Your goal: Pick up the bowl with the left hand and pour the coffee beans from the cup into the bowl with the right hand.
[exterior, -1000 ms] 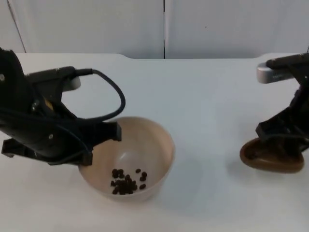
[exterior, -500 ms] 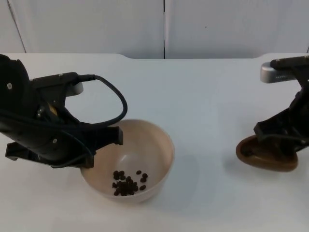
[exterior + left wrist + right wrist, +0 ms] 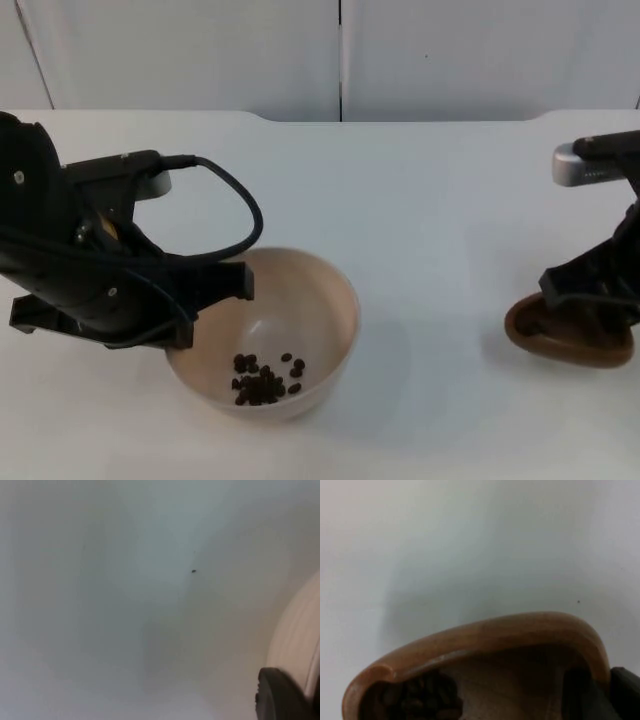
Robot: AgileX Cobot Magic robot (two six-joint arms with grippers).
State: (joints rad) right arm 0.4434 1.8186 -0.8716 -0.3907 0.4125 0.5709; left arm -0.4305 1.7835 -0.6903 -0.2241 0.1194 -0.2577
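A beige bowl [image 3: 300, 300] sits left of the table's middle with a small heap of coffee beans [image 3: 265, 380] on its bottom. My left gripper [image 3: 205, 300] is shut on the bowl's left rim. In the left wrist view the bowl's pale wall [image 3: 295, 640] stands beside one black fingertip [image 3: 282, 697]. At the far right my right gripper [image 3: 590, 300] is shut on a brown wooden cup [image 3: 565, 340], well apart from the bowl. In the right wrist view the cup's rim [image 3: 485, 632] curves over dark beans [image 3: 420, 700] inside it.
The white table [image 3: 440, 220] lies bare between bowl and cup and runs back to the grey partition wall [image 3: 200, 50]. The bowl casts a soft shadow [image 3: 385, 370] on the table to its right.
The right gripper has carried the cup a little to the right and down, away from the bowl. The left arm and bowl sank slightly a second ago and have since held still.
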